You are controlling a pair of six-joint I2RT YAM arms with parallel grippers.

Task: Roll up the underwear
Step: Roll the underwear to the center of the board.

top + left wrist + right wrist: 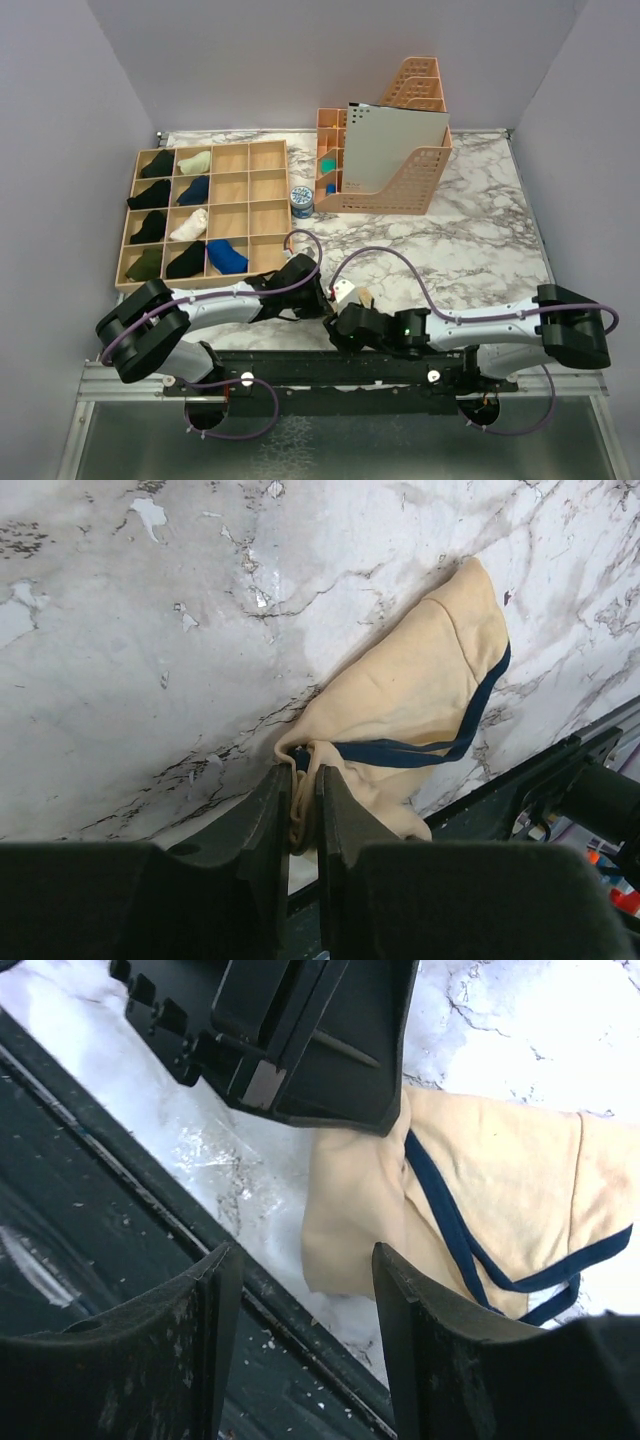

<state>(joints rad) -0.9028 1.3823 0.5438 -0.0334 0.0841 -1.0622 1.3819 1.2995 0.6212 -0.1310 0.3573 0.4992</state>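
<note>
- The marble table [480, 240] fills most of the top view.
- A wooden organizer [247, 190] lies at ten o'clock. Its two left columns hold rolled socks [226, 256] in dark, cream and blue.
- Orange file holders [420, 180] stand at twelve o'clock, with a pale perforated one in front.
- The underwear [420, 700], cream with navy trim, lies crumpled at six o'clock by the table's near edge, between the two grippers.
- The left gripper [303, 780] has its jaws pinching a bunched fold of the underwear.
- The right gripper [305, 1255] has its jaws spread and holds nothing, at the underwear's edge.
- A small blue-and-white tin [301, 201] stands just left of the file holders (its print is too small to read).
</note>
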